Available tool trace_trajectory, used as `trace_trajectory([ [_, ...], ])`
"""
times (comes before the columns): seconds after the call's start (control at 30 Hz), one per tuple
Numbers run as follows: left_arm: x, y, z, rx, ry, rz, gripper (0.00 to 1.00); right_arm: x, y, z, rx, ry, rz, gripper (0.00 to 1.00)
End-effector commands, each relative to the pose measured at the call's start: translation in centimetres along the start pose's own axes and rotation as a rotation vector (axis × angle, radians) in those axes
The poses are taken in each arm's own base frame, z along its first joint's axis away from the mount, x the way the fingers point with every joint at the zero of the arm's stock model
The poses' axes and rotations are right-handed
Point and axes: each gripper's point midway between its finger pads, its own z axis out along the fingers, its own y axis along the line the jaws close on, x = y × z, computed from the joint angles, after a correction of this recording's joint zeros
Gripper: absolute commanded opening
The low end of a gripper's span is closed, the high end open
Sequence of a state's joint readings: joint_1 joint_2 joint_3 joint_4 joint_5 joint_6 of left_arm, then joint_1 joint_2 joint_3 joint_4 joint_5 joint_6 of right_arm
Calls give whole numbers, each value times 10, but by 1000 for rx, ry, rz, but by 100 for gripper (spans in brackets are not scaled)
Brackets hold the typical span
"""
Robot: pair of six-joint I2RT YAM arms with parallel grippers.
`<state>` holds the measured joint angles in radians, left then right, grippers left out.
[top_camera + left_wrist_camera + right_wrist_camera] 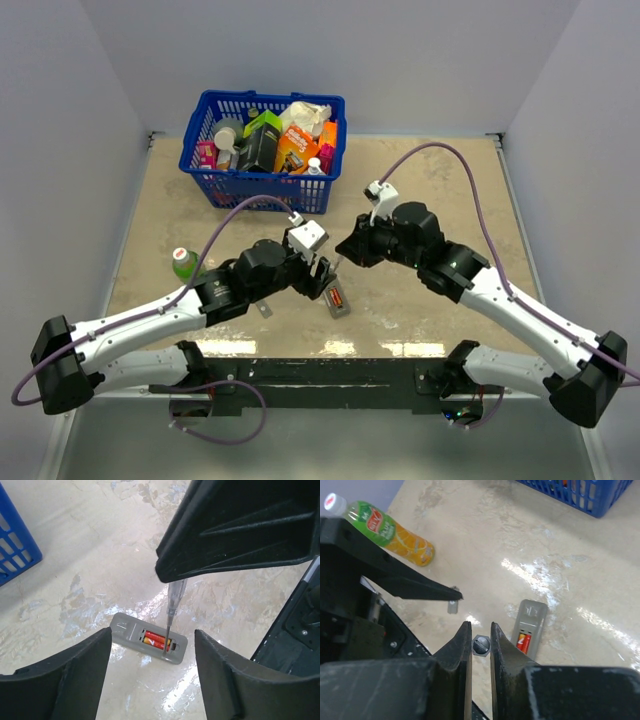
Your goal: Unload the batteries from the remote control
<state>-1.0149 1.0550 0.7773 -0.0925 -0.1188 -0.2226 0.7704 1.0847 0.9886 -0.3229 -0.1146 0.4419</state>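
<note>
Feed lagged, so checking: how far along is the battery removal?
Done: the small grey cover piece is off. In hand: the right gripper holds a thin grey stick tool, tip in the air above the slim grey remote recess. Left: the red-orange cylindrical batteries sit inside.

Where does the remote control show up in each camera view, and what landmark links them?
Top external: remote control just below centre.
Left wrist: low centre, back up, grey tool tip in the air, in front of its battery recess.
Right wrist: right of centre.
Shared landmark: blue basket, upper left of centre, left edge, top right.
</note>
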Motion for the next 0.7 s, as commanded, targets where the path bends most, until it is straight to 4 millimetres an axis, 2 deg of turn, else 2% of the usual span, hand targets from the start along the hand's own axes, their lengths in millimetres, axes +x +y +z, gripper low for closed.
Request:
trace_trajectory([
  [0.0,-22,3,-10,-16,-95,-15,74,-12,-9,-6,7,-140,-74,0],
  [0.13,-25,7,-15,-38,-113,-32,82,0,-18,-6,1,-195,-91,0],
  [0.2,-26,10,-16,-53,-116,-56,86,14,-25,-1,2,-192,-112,0],
  [0.3,-25,15,-17,-70,-113,-104,90,17,-28,-1,-18,-249,-134,0],
  [0.43,-21,14,-14,-63,-92,-169,92,24,-31,-7,-38,-302,-147,0],
  [0.5,-17,16,-9,-71,-59,-219,92,20,-31,-11,-37,-330,-154,0],
  [0.67,-3,26,6,-102,19,-321,89,31,-36,-5,-39,-321,-157,0],
])
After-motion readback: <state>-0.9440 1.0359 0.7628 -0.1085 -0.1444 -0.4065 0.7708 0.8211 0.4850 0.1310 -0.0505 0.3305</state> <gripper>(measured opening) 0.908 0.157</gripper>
